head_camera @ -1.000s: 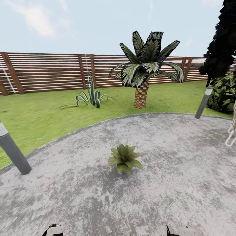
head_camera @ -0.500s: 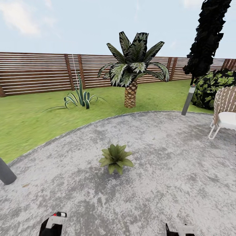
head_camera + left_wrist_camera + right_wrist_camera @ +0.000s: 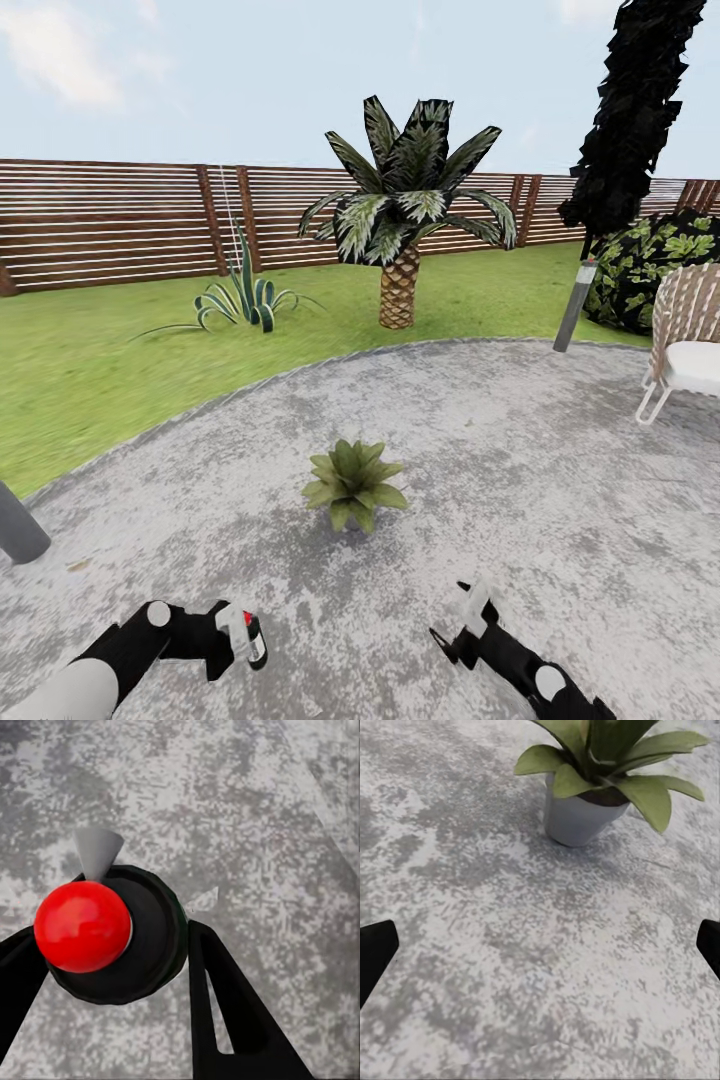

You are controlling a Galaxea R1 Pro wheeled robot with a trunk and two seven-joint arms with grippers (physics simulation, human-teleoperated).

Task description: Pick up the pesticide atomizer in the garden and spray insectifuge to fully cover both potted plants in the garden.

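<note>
The pesticide atomizer (image 3: 255, 637) sits clamped in the left gripper (image 3: 240, 640), low at the left of the head view, over the grey mottled patio (image 3: 560, 480). The left wrist view adds its round red top (image 3: 82, 926) and dark body seen from above, with a black finger (image 3: 225, 1012) pressed to each side. One potted plant (image 3: 354, 484) stands on the paving ahead, between the two arms. The right wrist view shows its little grey pot (image 3: 577, 817), which the leaves hide from the head camera. The right gripper (image 3: 462, 625) is empty, its fingers spread wide. Beyond lie lawn (image 3: 100, 350), a palm (image 3: 405, 220) and a slatted fence (image 3: 110, 225).
</note>
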